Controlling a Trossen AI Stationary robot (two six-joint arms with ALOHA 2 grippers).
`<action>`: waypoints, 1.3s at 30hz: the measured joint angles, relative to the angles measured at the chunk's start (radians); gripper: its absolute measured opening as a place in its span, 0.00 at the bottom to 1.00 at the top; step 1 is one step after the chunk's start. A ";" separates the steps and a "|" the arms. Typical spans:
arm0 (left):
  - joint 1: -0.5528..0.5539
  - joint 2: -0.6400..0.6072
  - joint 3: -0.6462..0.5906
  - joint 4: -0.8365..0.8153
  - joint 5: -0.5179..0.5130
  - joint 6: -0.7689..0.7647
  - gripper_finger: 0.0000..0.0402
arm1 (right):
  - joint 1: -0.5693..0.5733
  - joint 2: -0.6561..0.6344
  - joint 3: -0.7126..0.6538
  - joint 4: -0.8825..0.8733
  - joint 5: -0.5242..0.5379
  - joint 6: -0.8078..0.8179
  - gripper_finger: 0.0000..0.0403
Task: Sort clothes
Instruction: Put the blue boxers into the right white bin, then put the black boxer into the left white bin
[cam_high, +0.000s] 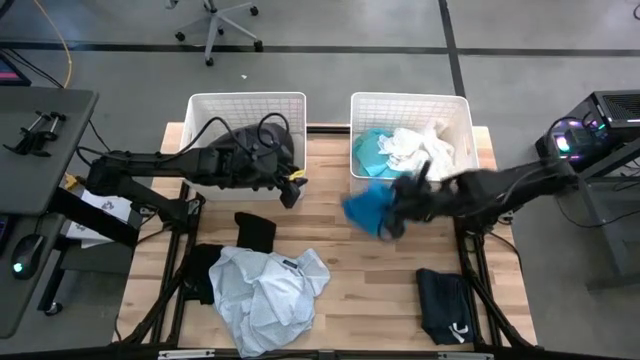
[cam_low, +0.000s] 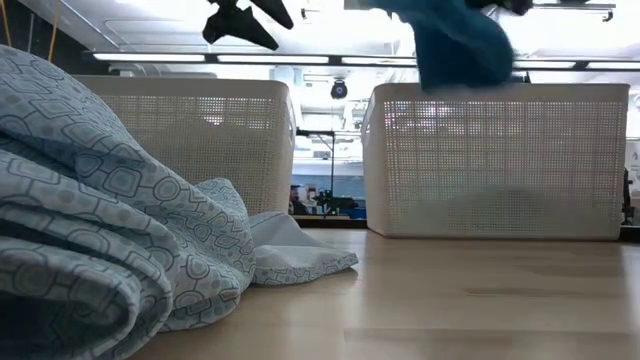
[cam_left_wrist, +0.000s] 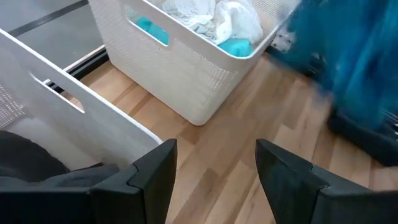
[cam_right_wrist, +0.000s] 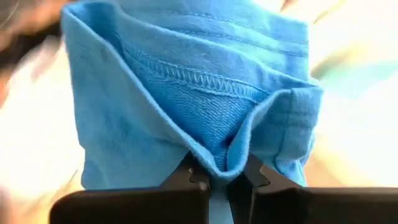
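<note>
Your right end effector (cam_right_wrist: 216, 177) is clenched on a fold of the bright blue garment (cam_high: 368, 208), lifting it clear of the table (cam_high: 380, 290) beside the right basket (cam_high: 460, 110), likely because coloured clothes go there. Your left end effector (cam_left_wrist: 214, 168) hangs released by the left basket (cam_high: 200, 110).

Bright blue garment (cam_high: 368, 208) hangs bunched above table; pale patterned shirt (cam_high: 268, 285) crumpled; black pieces (cam_high: 254, 231) flat.
</note>
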 joint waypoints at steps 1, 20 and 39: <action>-0.006 0.000 0.004 0.000 0.000 0.000 0.51 | -0.022 -0.001 0.057 -0.035 0.068 -0.044 0.03; -0.176 -0.006 0.107 -0.082 0.000 -0.086 0.51 | -1.021 0.072 -0.132 -0.139 -0.241 -0.533 0.14; -0.301 -0.004 0.001 -0.579 0.239 -0.804 0.51 | -0.947 -0.060 0.160 -0.037 -0.402 -0.511 0.65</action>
